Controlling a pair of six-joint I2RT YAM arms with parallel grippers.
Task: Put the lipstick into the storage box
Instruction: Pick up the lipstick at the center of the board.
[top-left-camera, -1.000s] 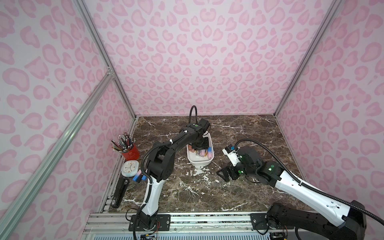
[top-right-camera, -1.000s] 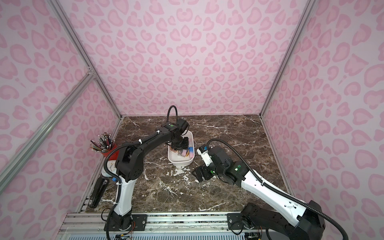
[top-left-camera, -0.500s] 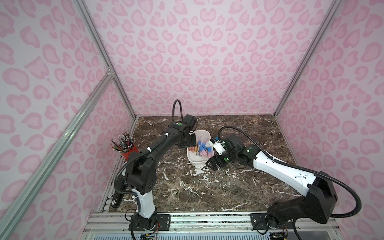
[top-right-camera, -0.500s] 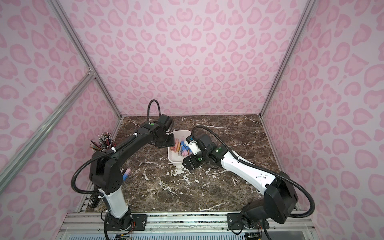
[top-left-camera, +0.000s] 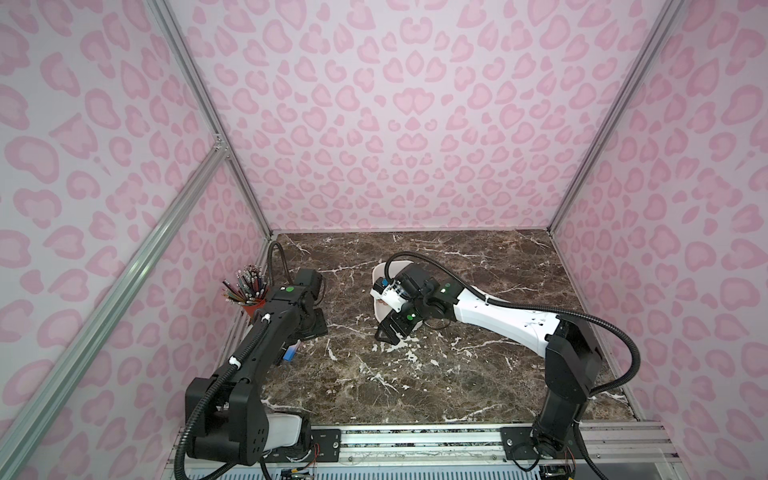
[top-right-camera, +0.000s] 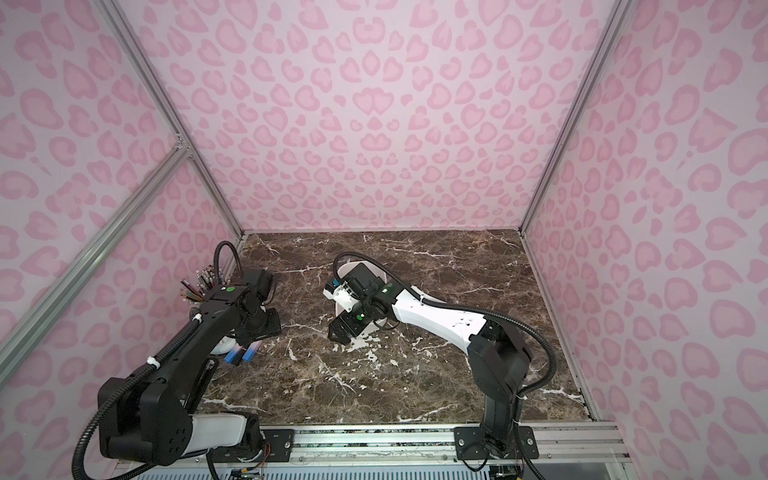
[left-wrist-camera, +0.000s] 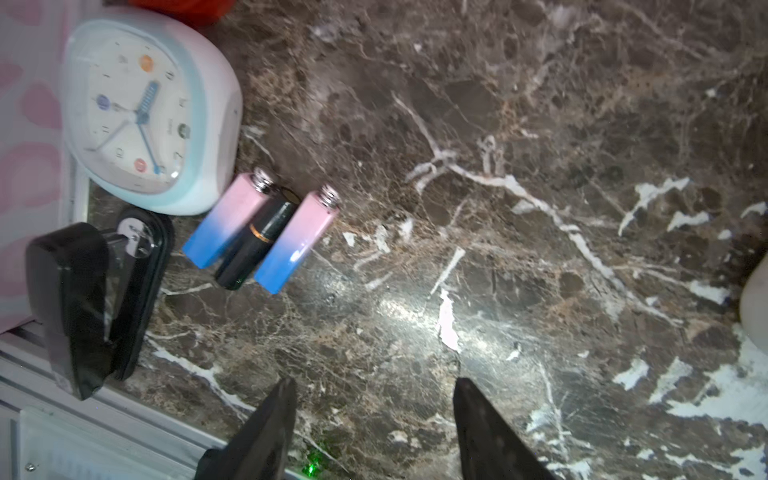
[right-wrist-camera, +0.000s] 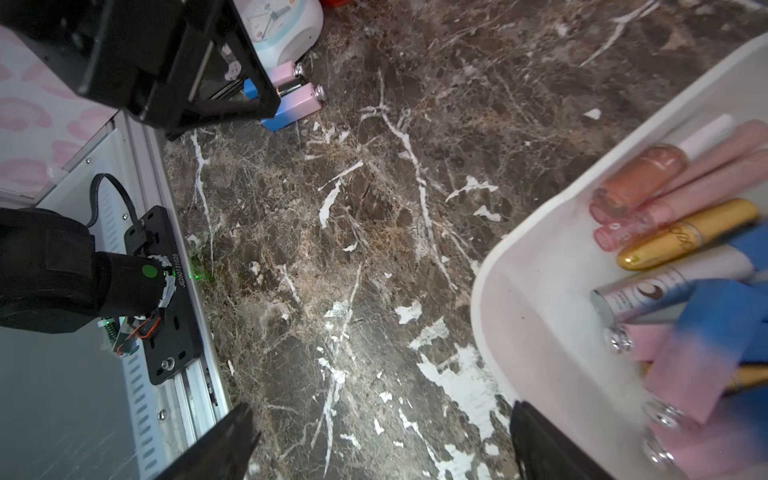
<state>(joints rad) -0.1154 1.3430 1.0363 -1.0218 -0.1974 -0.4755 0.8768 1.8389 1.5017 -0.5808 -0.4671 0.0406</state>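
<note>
Three tubes lie side by side on the marble table (left-wrist-camera: 540, 124) at its left edge: two pink-and-blue lipsticks (left-wrist-camera: 296, 241) with a dark tube (left-wrist-camera: 257, 245) pressed between them. They sit just beside a pale clock (left-wrist-camera: 141, 112) and near a black hinged object (left-wrist-camera: 95, 299), well apart from the storage box (right-wrist-camera: 519, 291). The left gripper (left-wrist-camera: 374, 386) hangs above bare marble to the right of those tubes, its jaws spread with nothing between them. The white storage box stands about mid-table, toward the far side, and most of it is hidden under the right arm in both top views. In the right wrist view it holds an orange-pink bottle (right-wrist-camera: 642, 174), a gold tube (right-wrist-camera: 685, 235), a silver tube (right-wrist-camera: 665, 286) and several pink-and-blue sticks, which are blurred. The right gripper (right-wrist-camera: 382, 411) hovers at the near end of the box with its jaws wide apart and empty, one finger in front of the box's rim and the other over the table. A red pencil cup (top-left-camera: 254, 308) stands against the left wall, behind the left arm.
</note>
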